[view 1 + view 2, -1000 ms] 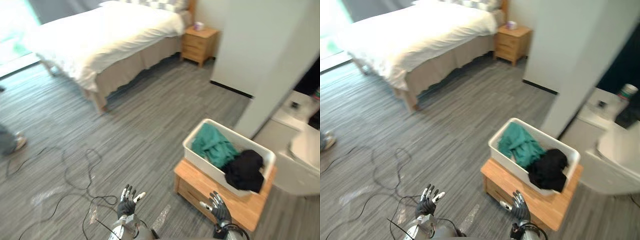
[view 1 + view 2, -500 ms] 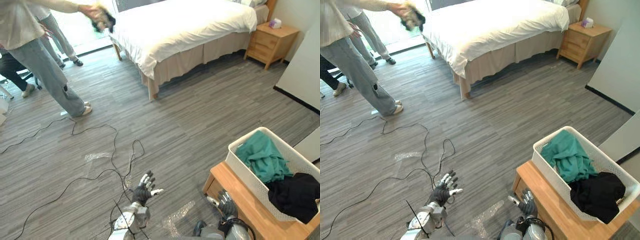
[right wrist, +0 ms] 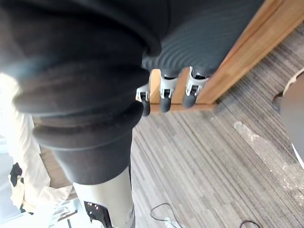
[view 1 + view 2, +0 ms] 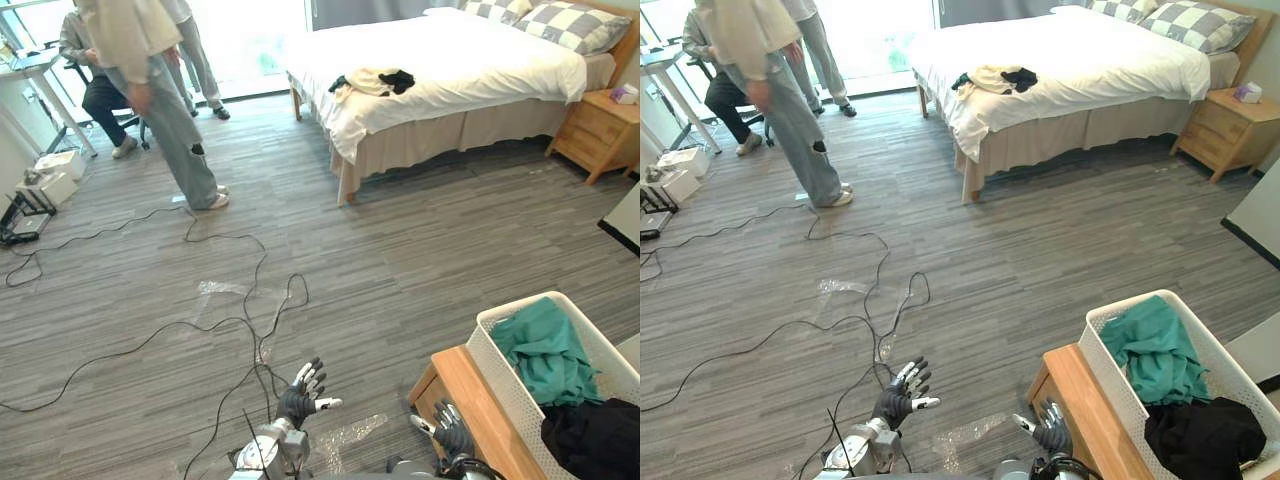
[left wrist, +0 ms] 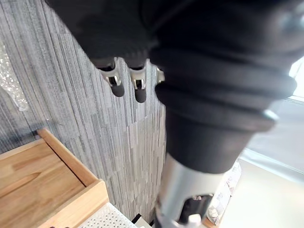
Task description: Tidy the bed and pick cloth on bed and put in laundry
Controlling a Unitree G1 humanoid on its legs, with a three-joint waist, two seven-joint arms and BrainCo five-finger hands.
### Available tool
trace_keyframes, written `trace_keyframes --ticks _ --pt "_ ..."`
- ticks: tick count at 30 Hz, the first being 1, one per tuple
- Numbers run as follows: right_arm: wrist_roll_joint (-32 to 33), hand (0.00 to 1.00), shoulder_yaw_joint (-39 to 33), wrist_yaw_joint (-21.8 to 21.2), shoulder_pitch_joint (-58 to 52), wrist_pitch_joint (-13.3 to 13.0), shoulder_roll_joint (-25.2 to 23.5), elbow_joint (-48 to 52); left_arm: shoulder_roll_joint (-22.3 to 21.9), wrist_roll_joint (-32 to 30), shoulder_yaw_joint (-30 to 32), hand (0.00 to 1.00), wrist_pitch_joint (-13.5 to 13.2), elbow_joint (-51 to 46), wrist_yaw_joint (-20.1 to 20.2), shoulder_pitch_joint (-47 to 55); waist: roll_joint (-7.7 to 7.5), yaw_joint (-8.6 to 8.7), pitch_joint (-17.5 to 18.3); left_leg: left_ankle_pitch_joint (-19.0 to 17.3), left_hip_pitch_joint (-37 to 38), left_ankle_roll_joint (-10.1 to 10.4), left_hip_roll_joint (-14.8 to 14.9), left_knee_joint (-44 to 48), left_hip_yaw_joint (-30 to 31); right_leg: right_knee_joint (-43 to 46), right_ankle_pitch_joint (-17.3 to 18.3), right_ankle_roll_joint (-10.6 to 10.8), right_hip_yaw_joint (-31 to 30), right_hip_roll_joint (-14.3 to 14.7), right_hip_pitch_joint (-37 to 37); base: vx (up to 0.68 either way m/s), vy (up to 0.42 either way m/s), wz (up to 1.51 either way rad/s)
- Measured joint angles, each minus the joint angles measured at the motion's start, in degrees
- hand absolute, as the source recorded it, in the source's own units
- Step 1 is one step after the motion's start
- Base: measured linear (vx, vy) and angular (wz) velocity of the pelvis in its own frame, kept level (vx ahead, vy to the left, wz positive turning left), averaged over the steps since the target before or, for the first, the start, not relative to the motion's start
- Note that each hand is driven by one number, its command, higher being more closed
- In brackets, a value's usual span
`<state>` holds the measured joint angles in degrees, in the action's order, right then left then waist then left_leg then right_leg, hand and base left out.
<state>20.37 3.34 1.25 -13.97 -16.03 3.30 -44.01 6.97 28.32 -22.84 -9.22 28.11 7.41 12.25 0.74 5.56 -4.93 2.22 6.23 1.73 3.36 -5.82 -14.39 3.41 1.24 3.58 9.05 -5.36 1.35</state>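
While a teal cloth [image 4: 545,350] and a black cloth [image 4: 590,445] already sit in the laundry basket [image 4: 520,305] at four o'clock, a cream-and-black cloth pile [image 4: 372,82] lies on the bed [image 4: 480,60] at one o'clock, so we judge the job half done. Our left hand [image 4: 300,398] and right hand [image 4: 452,438] hang spread and empty. Grey plank floor [image 4: 400,260] separates us from the bed; a person [image 4: 150,60] stands at eleven.

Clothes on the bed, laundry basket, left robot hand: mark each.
Clothes on the bed [image 4: 366,82]: left eye view, on the cream cloth of the pile.
Laundry basket [image 4: 512,307]: left eye view, on its white rim.
Left robot hand [image 4: 297,402]: left eye view, on its dark middle.
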Motion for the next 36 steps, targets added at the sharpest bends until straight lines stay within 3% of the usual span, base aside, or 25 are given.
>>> trace_keyframes --ticks 7,12,13,15,16,18,19,21,23,24,25,29,31,33,34,35,36 --pt "-0.3 0.0 0.6 -1.6 0.6 -0.3 -0.5 0.0 0.7 0.1 1.1 0.0 0.2 3.6 -0.3 0.2 -0.9 -0.15 0.5 -0.3 1.1 0.4 0.2 0.4 -2.7 -2.3 -1.6 -0.9 -2.4 1.0 0.6 0.06 -0.002 -0.19" --pt "-4.1 0.0 2.8 -4.3 0.3 -1.4 -0.3 1.6 1.1 0.3 4.3 0.0 0.6 4.3 -5.7 1.6 -1.36 -0.31 0.3 -1.5 2.5 1.2 1.3 1.1 -5.1 -6.0 -3.6 -1.2 -4.2 2.3 2.7 -0.03 -0.029 -0.29" --pt "-4.6 0.0 3.9 -4.9 -0.3 -1.4 0.0 2.7 1.1 0.6 5.8 0.0 1.2 4.3 -7.2 1.6 -1.94 -0.55 -0.1 -4.5 0.7 1.9 2.5 6.0 -5.6 -5.6 -2.6 -1.7 -4.4 2.4 2.6 -0.03 -0.029 -0.12" --pt "-4.7 0.0 5.9 -5.3 -1.7 -1.4 1.5 5.7 0.2 1.0 7.8 0.0 1.2 4.3 -9.1 1.9 -0.91 -1.65 -1.0 -9.4 -3.3 2.9 5.8 16.2 -5.4 -5.4 -2.1 -2.0 -4.5 3.4 2.6 -0.04 -0.062 -0.18" --pt "-4.7 0.0 6.3 -5.3 -2.4 -1.4 2.6 6.9 -0.1 1.3 9.0 0.0 1.2 4.6 -10.5 2.3 -0.49 -2.01 -1.3 -11.1 -4.8 4.5 7.4 21.4 -4.8 -5.5 -2.0 -2.3 -4.6 4.2 3.5 -0.02 -0.068 -0.07" --pt "-4.6 0.0 5.9 -5.2 -2.4 -1.5 3.3 7.2 -0.2 1.3 10.1 0.0 1.2 5.6 -11.8 2.4 -0.69 -2.17 -2.2 -10.4 -7.7 5.4 8.1 29.0 -2.7 -4.9 -1.4 -2.8 -4.2 4.2 4.2 0.0 -0.044 0.09" --pt "-4.6 0.0 5.6 -5.2 -2.3 -1.6 4.0 7.2 -0.7 1.3 10.2 0.0 1.1 5.6 -12.2 2.7 -0.47 -3.08 -2.9 -9.6 -7.9 6.2 7.9 30.7 -1.5 -4.0 -0.8 -2.8 -4.5 3.9 4.5 0.0 -0.042 0.01" --pt "-4.7 0.0 5.3 -5.3 -2.2 -1.6 4.7 7.4 -2.3 1.3 11.3 0.0 1.1 5.6 -12.7 3.6 -0.53 -3.32 -3.3 -9.0 -6.6 6.8 6.6 27.5 -0.9 -3.1 -0.3 -2.7 -4.5 3.3 4.3 0.02 -0.022 0.01" --pt "-4.7 0.0 4.2 -5.5 -2.2 -1.6 5.1 8.5 -3.5 1.1 11.3 0.0 1.0 5.3 -12.9 4.2 1.7 -3.16 -3.9 -9.0 -2.5 6.7 5.4 18.5 -1.6 -3.3 -0.4 -2.6 -4.3 3.4 4.1 0.04 0.011 0.11" --pt "-4.9 0.0 4.2 -5.9 -2.3 -1.5 5.2 9.1 -3.7 1.0 11.3 0.0 1.0 5.3 -13.2 4.2 2.68 -3.09 -4.1 -7.8 -1.0 4.7 4.5 13.6 -1.9 -4.0 -0.9 -2.3 -4.0 3.3 4.3 0.05 0.034 0.17" --pt "-5.2 0.0 4.2 -6.4 -2.4 -1.4 4.8 9.4 -3.6 1.0 11.4 0.0 1.0 5.2 -13.7 4.2 2.65 -3.37 -4.1 -6.6 -0.7 2.9 4.0 11.3 -2.3 -5.7 -2.1 -2.3 -3.7 3.2 4.7 0.03 0.035 0.14" --pt "-6.0 0.0 5.0 -6.6 -3.0 -1.3 2.5 10.2 -3.4 0.7 11.4 0.0 1.1 5.2 -13.8 4.5 1.86 -4.66 -4.4 -6.8 -0.5 2.0 3.8 11.2 -2.9 -9.0 -3.5 -2.0 -3.9 2.9 6.3 0.01 0.008 0.0" --pt "-7.0 0.0 6.0 -6.6 -3.0 -1.2 2.8 10.8 -3.4 0.2 12.2 0.0 1.1 5.1 -13.7 4.5 1.52 -5.24 -4.3 -8.9 -1.1 1.1 3.8 13.2 -3.9 -8.0 -2.9 -1.5 -4.7 2.8 5.8 0.03 0.052 -0.22" --pt "-7.0 0.0 6.1 -6.7 -2.0 -0.7 2.9 10.8 -3.4 0.1 12.7 0.0 1.1 4.8 -13.7 4.7 0.87 -5.82 -3.5 -10.7 -1.7 -0.6 3.4 14.1 -5.1 -0.8 1.2 -0.5 -6.1 2.1 1.2 0.03 0.079 -0.3" --pt "-7.0 0.0 5.5 -6.6 -1.8 0.0 3.3 10.8 -3.4 0.1 13.1 0.0 1.1 4.3 -13.6 5.1 1.32 -6.06 -2.6 -11.6 -1.6 -0.9 3.3 13.6 -5.4 9.0 4.8 1.5 -5.5 1.2 -2.9 0.07 0.055 -0.14" --pt "-6.9 0.0 5.7 -6.7 -1.1 0.6 3.3 10.8 -3.2 0.2 13.3 0.0 1.2 4.1 -13.3 4.8 -0.12 -5.75 -3.3 -12.6 -1.1 -1.3 1.5 13.9 -5.4 32.1 9.4 4.0 -5.7 -1.5 -11.1 0.1 0.033 0.06" --pt "-6.9 0.0 5.8 -6.8 -1.3 0.8 3.0 10.8 -2.7 0.2 13.4 0.0 1.2 4.2 -13.2 4.6 -1.96 -5.15 -3.5 -12.7 -0.3 -1.7 0.5 13.8 -4.4 39.3 8.1 4.2 -5.7 -3.0 -13.6 0.14 0.051 0.58"
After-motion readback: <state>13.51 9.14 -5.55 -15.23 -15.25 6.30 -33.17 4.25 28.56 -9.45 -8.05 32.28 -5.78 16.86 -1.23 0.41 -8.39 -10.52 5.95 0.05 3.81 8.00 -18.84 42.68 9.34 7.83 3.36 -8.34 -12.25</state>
